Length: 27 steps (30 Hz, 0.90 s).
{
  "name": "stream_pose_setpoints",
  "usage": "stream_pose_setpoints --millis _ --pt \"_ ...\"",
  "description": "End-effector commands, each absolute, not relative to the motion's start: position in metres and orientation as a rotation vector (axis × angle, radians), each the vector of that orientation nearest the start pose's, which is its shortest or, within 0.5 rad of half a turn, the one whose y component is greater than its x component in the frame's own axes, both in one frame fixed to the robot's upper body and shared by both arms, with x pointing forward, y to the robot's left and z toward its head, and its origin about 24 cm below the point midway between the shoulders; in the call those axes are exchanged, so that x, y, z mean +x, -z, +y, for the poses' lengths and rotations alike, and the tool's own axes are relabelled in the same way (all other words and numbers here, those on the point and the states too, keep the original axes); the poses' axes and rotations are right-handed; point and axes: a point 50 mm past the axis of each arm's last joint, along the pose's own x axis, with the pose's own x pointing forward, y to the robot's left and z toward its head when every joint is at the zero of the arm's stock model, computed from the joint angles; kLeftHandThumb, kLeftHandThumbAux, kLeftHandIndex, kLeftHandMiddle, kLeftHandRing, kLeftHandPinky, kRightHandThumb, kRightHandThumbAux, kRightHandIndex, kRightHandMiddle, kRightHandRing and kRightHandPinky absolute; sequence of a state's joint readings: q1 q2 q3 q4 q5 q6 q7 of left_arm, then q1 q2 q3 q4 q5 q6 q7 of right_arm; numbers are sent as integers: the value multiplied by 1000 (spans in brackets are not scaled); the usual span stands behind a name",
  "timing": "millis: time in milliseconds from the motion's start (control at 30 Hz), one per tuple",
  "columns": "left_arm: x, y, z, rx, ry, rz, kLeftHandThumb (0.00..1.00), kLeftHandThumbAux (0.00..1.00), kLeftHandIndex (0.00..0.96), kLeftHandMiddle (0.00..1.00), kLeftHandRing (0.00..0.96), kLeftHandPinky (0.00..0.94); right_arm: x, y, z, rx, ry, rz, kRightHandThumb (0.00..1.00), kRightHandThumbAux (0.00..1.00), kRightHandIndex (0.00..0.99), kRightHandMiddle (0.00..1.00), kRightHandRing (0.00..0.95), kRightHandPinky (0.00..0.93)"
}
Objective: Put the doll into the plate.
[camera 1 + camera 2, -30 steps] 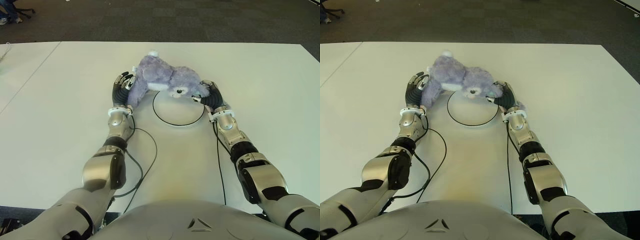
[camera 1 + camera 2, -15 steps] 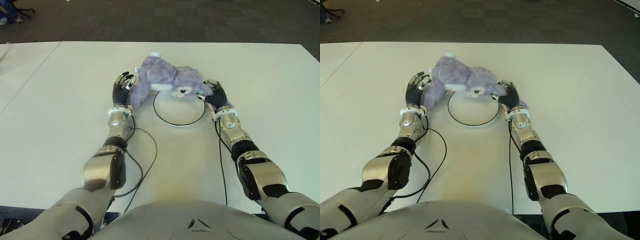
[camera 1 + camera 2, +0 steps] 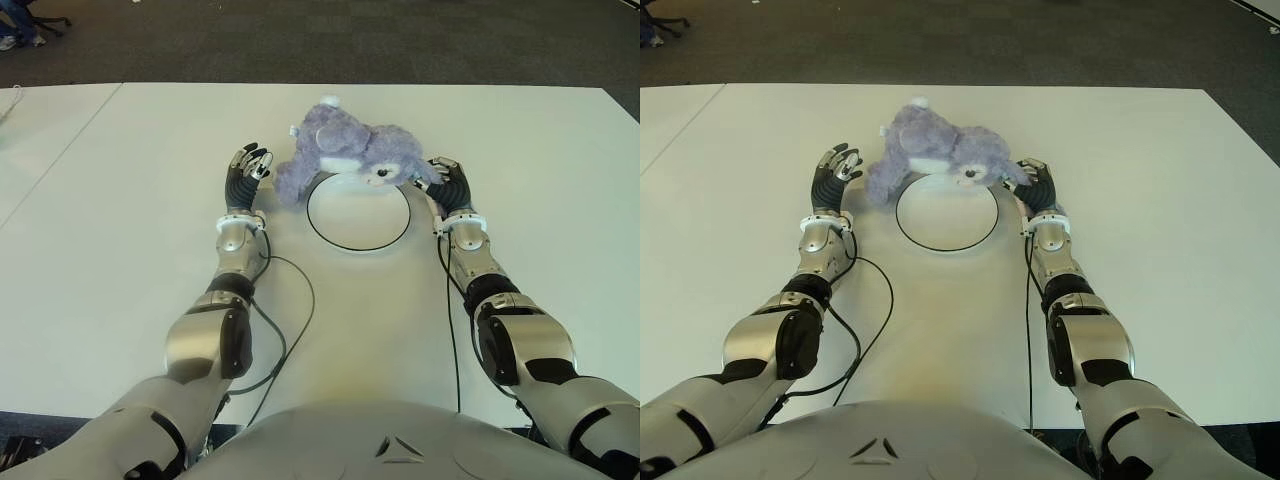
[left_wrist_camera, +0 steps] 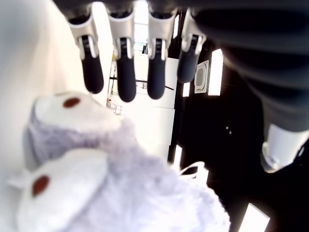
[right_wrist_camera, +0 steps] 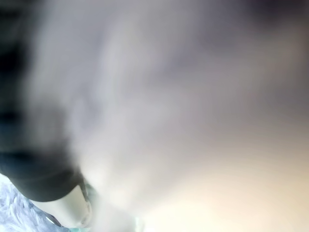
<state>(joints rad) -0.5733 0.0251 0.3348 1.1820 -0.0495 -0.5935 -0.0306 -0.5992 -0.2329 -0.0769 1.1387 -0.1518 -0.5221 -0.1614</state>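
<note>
1. Two hands are seen flanking the purple doll (image 3: 348, 152) on the white counter (image 3: 540, 170).
2. The left hand (image 3: 243, 178) is held just left of the doll's feet, its fingers (image 4: 123, 72) straight, spread and empty.
3. The right hand (image 3: 450, 186) is placed at the doll's head; its fingers are closed on the doll's ear.
4. The doll is laid across the far rim of the plate (image 3: 358, 216).

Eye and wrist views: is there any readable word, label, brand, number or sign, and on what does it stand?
None can be read.
Fluffy purple plush doll: a small white tag at its side, too small to read.
Round white plate with a thin black rim: no lettering.
White table: plain.
</note>
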Motion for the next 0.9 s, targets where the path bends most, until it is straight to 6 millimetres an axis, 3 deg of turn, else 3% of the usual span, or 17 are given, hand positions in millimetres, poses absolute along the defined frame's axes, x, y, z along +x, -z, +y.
stream_pose_setpoints --millis 33,667,767,900 --pt "231 104 152 -238 -192 524 0 583 221 269 289 307 324 3 -223 -265 213 163 298 772 723 866 867 862" --pt "232 104 151 -226 -178 526 0 569 212 267 286 294 331 -8 -239 -234 314 173 232 761 750 874 883 880" --pt "231 104 151 -223 -174 522 0 569 219 269 288 299 332 -13 -240 -232 318 135 241 761 745 873 887 885" --pt "231 104 151 -235 -178 521 0 577 234 274 294 304 324 -24 -228 -281 233 -56 256 764 737 871 884 876"
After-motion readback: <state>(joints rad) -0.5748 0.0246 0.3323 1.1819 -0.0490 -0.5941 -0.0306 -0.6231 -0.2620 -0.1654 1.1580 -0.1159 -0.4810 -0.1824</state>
